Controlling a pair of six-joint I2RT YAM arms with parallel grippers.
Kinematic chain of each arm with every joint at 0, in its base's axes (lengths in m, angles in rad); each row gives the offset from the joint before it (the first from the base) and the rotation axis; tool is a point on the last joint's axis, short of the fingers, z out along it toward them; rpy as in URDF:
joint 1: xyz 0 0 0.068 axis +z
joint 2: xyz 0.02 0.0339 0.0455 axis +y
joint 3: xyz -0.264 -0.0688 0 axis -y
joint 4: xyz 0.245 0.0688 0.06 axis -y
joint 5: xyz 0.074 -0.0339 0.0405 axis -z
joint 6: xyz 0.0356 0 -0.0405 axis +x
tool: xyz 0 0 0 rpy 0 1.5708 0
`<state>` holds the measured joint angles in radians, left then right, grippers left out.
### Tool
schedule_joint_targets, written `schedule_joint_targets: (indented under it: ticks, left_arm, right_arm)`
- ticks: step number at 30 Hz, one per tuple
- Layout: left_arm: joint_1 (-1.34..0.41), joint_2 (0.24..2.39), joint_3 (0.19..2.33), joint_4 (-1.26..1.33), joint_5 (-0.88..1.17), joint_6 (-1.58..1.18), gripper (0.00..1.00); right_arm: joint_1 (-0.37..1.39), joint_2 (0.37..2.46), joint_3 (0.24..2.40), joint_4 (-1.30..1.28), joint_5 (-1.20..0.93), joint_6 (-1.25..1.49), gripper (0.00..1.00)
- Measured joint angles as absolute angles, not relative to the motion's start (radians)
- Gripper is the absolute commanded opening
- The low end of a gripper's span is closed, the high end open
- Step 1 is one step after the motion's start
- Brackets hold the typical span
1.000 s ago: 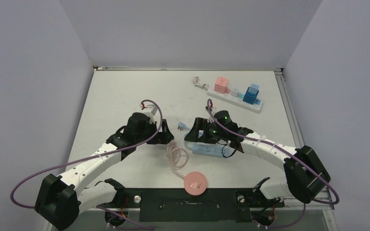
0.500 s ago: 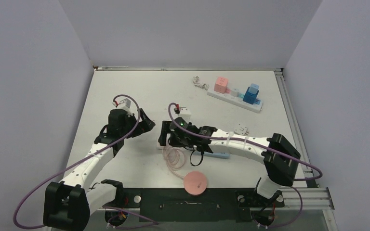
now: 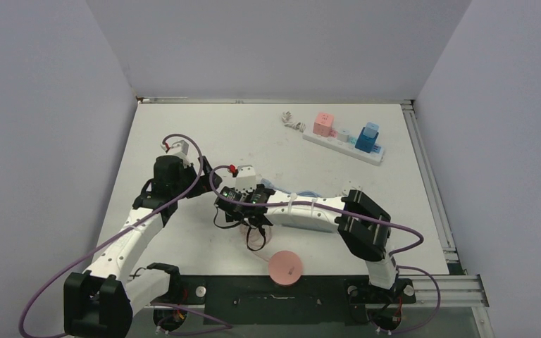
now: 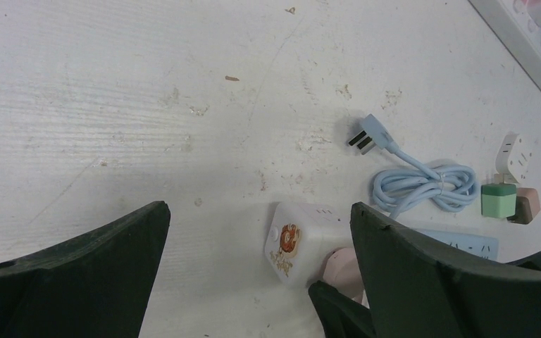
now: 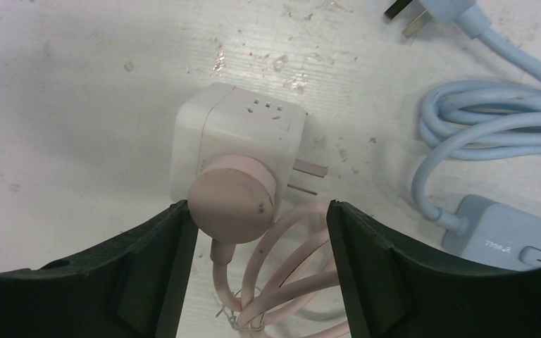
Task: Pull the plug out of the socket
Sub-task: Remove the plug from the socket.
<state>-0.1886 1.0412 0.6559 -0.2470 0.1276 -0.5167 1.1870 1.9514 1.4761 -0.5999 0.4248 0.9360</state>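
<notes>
A white cube socket (image 5: 236, 134) lies on the table with a round pink plug (image 5: 232, 196) pushed into its side. The plug's pink cable (image 5: 289, 282) coils just below. My right gripper (image 5: 257, 211) is open; its fingers stand either side of the plug and cable, the left finger close beside the plug. In the top view the right gripper (image 3: 243, 209) covers the socket. My left gripper (image 4: 258, 211) is open and empty, back from the socket (image 4: 299, 236), with the plug (image 4: 343, 266) to its right. In the top view the left gripper (image 3: 203, 180) sits to the left.
A coiled light blue cable (image 5: 493, 120) and its blue power strip (image 5: 507, 232) lie right of the socket. A green adapter (image 4: 499, 199) and a white one (image 4: 514, 149) lie beyond. A white power strip (image 3: 345, 144) sits at the back right, a pink disc (image 3: 285, 266) near the front edge.
My right arm has swung left, from over the blue strip to over the white cube socket. My left gripper has drawn back to the left, away from the middle.
</notes>
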Motion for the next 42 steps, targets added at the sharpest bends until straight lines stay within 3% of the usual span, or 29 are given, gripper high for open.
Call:
schedule_joint_targets:
  ticks: [6, 12, 15, 19, 21, 27, 28, 37, 42]
  left_arm:
    - [-0.189, 1.042, 0.663, -0.277, 0.128, -0.484, 0.97]
    - [-0.189, 1.042, 0.663, -0.287, 0.130, -0.469, 0.98]
    - [-0.189, 1.042, 0.663, -0.287, 0.145, -0.459, 0.98]
    - [-0.192, 1.042, 0.662, -0.277, 0.212, -0.453, 1.00]
    - [-0.197, 1.042, 0.660, -0.260, 0.268, -0.456, 1.00]
    - [-0.226, 1.026, 0.619, -0.169, 0.469, -0.519, 1.00]
    - [-0.238, 1.001, 0.577, -0.104, 0.561, -0.565, 1.00]
    - [-0.458, 0.995, 0.544, 0.012, 0.648, -0.622, 1.00]
    - [-0.475, 1.068, 0.558, 0.002, 0.639, -0.609, 1.00]
  right_arm:
    - [1.187, 1.998, 1.565, -0.642, 0.484, 0.905, 0.56]
    - [1.188, 2.009, 1.588, -0.653, 0.501, 0.875, 0.27]
    - [1.188, 2.009, 1.588, -0.653, 0.503, 0.868, 0.07]
    - [1.188, 1.971, 1.520, -0.574, 0.504, 0.829, 0.05]
    - [1.187, 1.886, 1.390, -0.469, 0.490, 0.785, 0.05]
    - [1.152, 1.504, 0.958, -0.139, 0.395, 0.608, 0.05]
    - [1.098, 1.335, 0.803, 0.033, 0.342, 0.546, 0.05]
    - [1.004, 1.148, 0.624, 0.235, 0.259, 0.473, 0.05]
    - [1.004, 1.106, 0.617, 0.263, 0.206, 0.444, 0.05]
